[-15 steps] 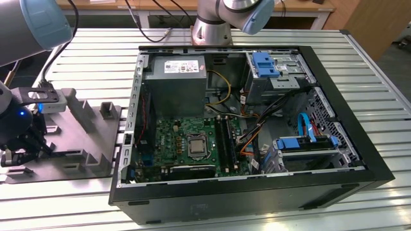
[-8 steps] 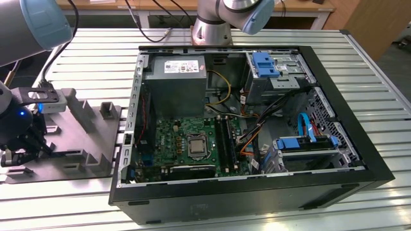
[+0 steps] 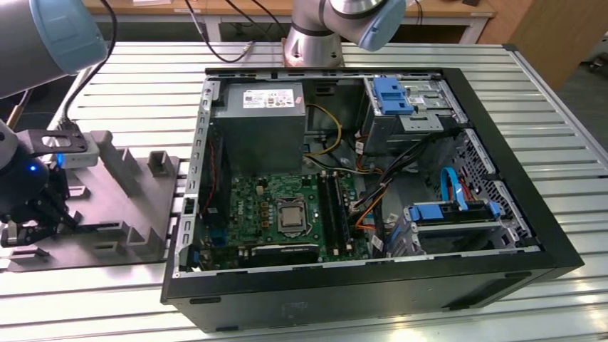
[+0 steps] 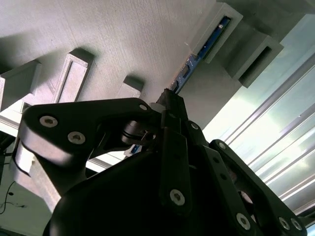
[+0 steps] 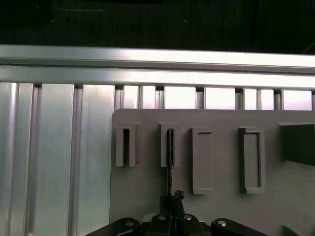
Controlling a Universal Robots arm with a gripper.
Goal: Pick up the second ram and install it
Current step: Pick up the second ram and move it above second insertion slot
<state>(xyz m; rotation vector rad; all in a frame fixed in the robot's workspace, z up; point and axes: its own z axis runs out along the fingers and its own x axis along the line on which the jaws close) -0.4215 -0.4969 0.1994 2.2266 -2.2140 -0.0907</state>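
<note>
The gripper (image 5: 171,199) is down at the grey holder plate (image 5: 216,206), and its black fingertips (image 5: 178,195) are drawn in tight on the near end of the second ram (image 5: 170,157). That's a pinch, with the stick caught between them. The second wrist view tells the same story: the gripper (image 4: 170,103) meets the ram (image 4: 186,71) right where the board ends.

The ram stands on its edge, its long axis running straight out from the fingertips along the plate. Its far end sits inside a slotted block (image 5: 170,146). From the first wrist view it is just a thin dark line, seen edge-on. From the second it shows a narrow blue board with small pale specks along it.

Neighbouring blocks stand close on both sides, one empty slot (image 5: 125,146) just beside and two wider frames (image 5: 202,160) on the other flank. Past the plate run the table's aluminium slats (image 5: 59,162).

In the exterior view the gripper (image 3: 28,221) hangs over the holder plate (image 3: 124,206) at the exterior view's left. The open computer case (image 3: 380,285) lies well apart to the right, its green motherboard (image 3: 275,206) and black memory slots (image 3: 332,203) exposed.
</note>
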